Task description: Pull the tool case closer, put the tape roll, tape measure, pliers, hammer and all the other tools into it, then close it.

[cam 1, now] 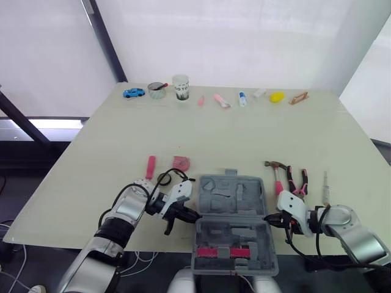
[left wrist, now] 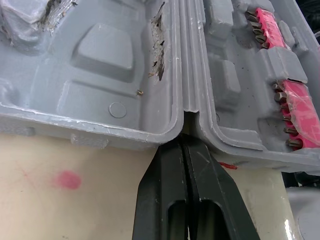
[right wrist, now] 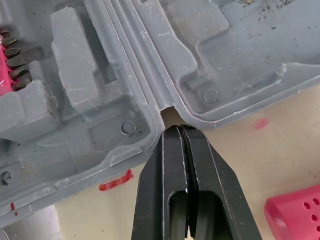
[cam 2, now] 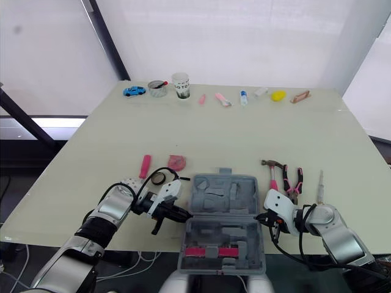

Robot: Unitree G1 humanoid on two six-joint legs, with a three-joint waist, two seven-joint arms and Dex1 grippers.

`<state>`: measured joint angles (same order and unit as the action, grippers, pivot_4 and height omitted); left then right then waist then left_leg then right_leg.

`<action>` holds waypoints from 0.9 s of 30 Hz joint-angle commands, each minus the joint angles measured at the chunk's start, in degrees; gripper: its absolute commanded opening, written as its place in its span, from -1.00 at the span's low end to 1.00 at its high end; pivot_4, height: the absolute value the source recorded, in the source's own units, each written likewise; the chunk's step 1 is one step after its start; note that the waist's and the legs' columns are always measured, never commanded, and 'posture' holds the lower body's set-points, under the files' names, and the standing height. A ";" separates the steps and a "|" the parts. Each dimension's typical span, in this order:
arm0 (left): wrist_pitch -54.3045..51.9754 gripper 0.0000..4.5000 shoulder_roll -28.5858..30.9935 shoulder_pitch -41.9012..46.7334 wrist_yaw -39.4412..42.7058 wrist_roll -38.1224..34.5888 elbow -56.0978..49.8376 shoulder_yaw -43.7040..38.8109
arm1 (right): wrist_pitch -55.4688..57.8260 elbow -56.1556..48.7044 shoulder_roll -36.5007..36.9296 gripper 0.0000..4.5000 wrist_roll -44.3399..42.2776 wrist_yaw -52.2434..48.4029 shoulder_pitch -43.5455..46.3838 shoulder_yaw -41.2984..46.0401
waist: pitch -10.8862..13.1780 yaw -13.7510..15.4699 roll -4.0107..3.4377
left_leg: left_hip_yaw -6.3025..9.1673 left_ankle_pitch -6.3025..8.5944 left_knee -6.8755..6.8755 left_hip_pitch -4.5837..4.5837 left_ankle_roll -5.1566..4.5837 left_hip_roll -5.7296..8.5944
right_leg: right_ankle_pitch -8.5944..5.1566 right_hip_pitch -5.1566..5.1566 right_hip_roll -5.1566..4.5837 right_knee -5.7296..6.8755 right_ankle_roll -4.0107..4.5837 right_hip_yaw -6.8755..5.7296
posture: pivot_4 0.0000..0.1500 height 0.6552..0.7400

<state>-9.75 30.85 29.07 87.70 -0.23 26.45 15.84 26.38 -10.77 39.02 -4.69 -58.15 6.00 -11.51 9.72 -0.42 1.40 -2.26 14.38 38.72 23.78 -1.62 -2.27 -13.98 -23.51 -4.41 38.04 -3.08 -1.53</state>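
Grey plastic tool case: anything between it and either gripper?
Nothing visible. The grey plastic tool case lies open and flat. The left gripper, shut, has its tips right at the hinge notch on the case's left side; the right gripper, shut, sits likewise at the notch on the right side.

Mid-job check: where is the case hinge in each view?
Left eye: hinge runs side to side midway across the case.
Right eye: the same, mid-case.
Left wrist: hinge leads away from the left gripper tips.
Right wrist: hinge leads away from the right gripper tips.
Shared landmark: pink bit strips in the near half.
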 commanded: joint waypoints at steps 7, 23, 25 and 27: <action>0.54 -0.97 -1.41 0.07 -0.41 -1.09 -0.45 1.36 | 1.07 -3.17 0.78 -1.00 -2.14 -1.59 -0.61 -1.26 | 0.00 0.19 -0.01 | 0.00 0.00 0.02 0.00 0.00 0.00 | 0.00 0.01 0.00 0.00 0.00 0.00 | 1.00 1.00; 1.42 -0.97 -2.47 0.62 -0.79 -0.66 1.19 1.84 | 2.12 -3.54 2.89 -1.00 -3.22 -1.13 -0.97 -0.43 | -0.01 1.20 -0.01 | 0.00 0.00 0.06 0.00 0.00 0.00 | 0.00 0.03 0.00 0.00 0.00 -0.01 | 1.00 1.00; 1.66 -0.97 -2.43 0.71 -0.84 -0.58 1.53 1.80 | 2.06 -3.37 3.04 -1.00 -3.30 -1.05 -0.90 -0.21 | -0.01 1.20 -0.01 | 0.00 0.00 0.07 0.00 0.00 0.00 | 0.00 0.03 0.00 0.00 0.00 -0.02 | 1.00 1.00; 2.14 -0.97 -2.29 0.72 -1.19 -0.33 1.84 1.73 | 2.25 -3.38 3.37 -1.00 -3.22 -0.87 -0.94 0.06 | -0.01 1.21 -0.02 | 0.00 0.00 0.07 0.00 0.00 0.00 | 0.00 0.04 0.00 0.00 0.00 -0.02 | 1.00 1.00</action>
<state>-8.19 29.34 29.52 86.97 -0.25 28.00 16.21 28.80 -12.44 41.95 -6.75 -58.55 5.22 -11.77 9.71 0.78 1.39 -2.25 14.38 38.79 23.78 -1.62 -2.27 -13.98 -23.47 -4.41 38.04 -3.08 -1.54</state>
